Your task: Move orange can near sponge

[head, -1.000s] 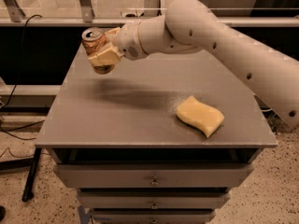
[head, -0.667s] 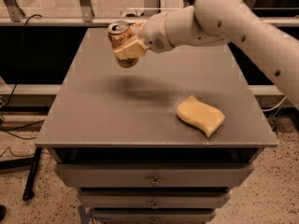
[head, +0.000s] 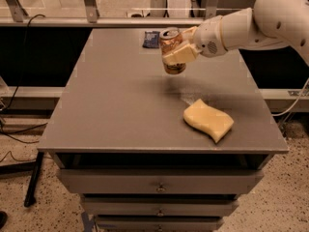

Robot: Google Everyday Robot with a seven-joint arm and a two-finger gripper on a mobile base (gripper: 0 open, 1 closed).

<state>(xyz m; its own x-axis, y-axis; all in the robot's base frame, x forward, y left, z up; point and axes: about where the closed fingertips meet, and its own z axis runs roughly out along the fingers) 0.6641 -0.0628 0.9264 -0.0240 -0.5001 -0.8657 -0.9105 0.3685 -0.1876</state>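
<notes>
My gripper is shut on the orange can and holds it upright in the air above the far middle of the grey table. The can's silver top shows, and its lower part hangs below the pale fingers. The pale yellow, wavy-edged sponge lies flat on the table's near right part, below and to the right of the can. The can's shadow falls on the table between them.
A small dark blue packet lies at the table's far edge, just left of the can. My white arm reaches in from the upper right. Drawers sit under the tabletop. A rail and cables run behind and left.
My gripper has carried the can to the right, from over the table's far left corner to over its far middle, closer to the sponge. The sponge has not moved.
</notes>
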